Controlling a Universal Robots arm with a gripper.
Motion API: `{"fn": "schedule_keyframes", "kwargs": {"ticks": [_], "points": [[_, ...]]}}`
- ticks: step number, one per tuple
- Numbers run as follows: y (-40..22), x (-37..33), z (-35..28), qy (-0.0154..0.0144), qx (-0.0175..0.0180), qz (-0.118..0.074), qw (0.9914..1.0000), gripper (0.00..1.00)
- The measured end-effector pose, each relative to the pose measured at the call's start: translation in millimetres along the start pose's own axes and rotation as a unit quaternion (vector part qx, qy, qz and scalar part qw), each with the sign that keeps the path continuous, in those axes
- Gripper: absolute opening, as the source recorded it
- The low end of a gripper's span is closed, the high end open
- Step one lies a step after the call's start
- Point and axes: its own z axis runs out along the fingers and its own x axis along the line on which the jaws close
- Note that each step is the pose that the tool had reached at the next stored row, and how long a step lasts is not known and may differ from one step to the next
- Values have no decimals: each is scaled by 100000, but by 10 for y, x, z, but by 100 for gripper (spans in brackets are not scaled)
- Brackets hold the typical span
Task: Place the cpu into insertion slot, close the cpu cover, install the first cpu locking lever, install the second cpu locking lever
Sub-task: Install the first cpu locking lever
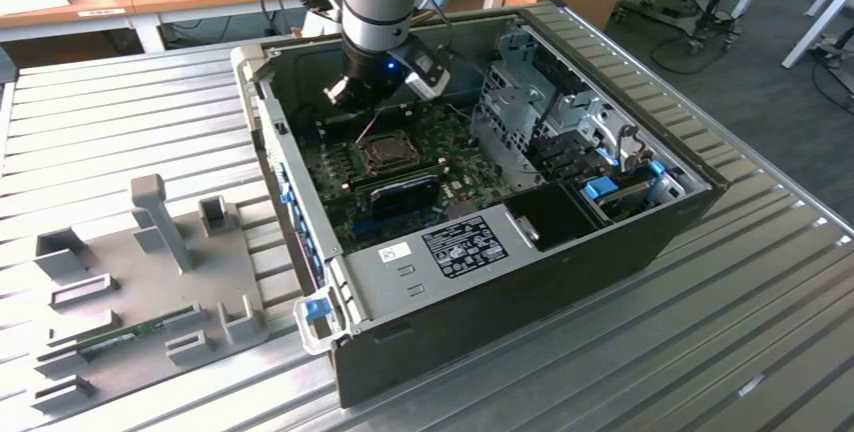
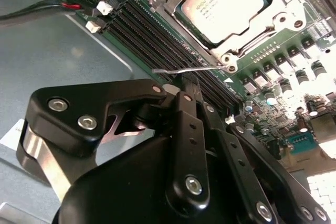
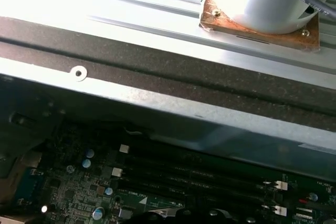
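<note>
The cpu (image 2: 226, 6) lies pale and flat in the insertion slot (image 1: 387, 152) on the green board inside the open case. The silver cpu cover (image 2: 167, 1) is folded down around it, and the chip shows through its window. A thin silver locking lever (image 2: 194, 69) juts out from the socket's corner over the black memory slots. My gripper (image 2: 185, 83) is shut, with its black fingertips right at this lever, touching or nearly touching it. In the exterior view the gripper (image 1: 363, 102) hangs inside the case just behind the socket.
Long black memory slots (image 2: 152, 30) run beside the socket, with red and black cables (image 2: 52, 6) close by. A grey drive cage (image 1: 527, 102) fills the case's right side. A grey fixture plate (image 1: 147, 282) holding a memory stick (image 1: 127, 337) lies at the exterior view's left.
</note>
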Motion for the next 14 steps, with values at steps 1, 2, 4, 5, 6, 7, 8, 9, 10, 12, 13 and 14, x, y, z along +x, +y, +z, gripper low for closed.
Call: {"fn": "schedule_keyframes", "kwargs": {"ticks": [1,2,4,5,6,7,8,9,10,12,13,14], "points": [[2,0,0,0,-1,-4,100000,10],[3,0,1,-2,-5,-11,100000,10],[4,-1,1,-1,-4,-9,100000,10],[4,-1,1,-1,-3,-8,100000,10],[5,-1,0,-4,-7,-7,100000,10],[5,-1,-2,2,-1,-8,100000,10],[2,0,-4,2,2,-4,100000,10],[0,0,-5,-1,7,-6,100000,10],[-3,0,-7,2,20,-8,100000,10],[-15,3,-11,13,60,-14,100000,10],[-23,4,-14,17,74,-13,100000,10],[-29,6,-15,19,87,-14,100000,10]]}}
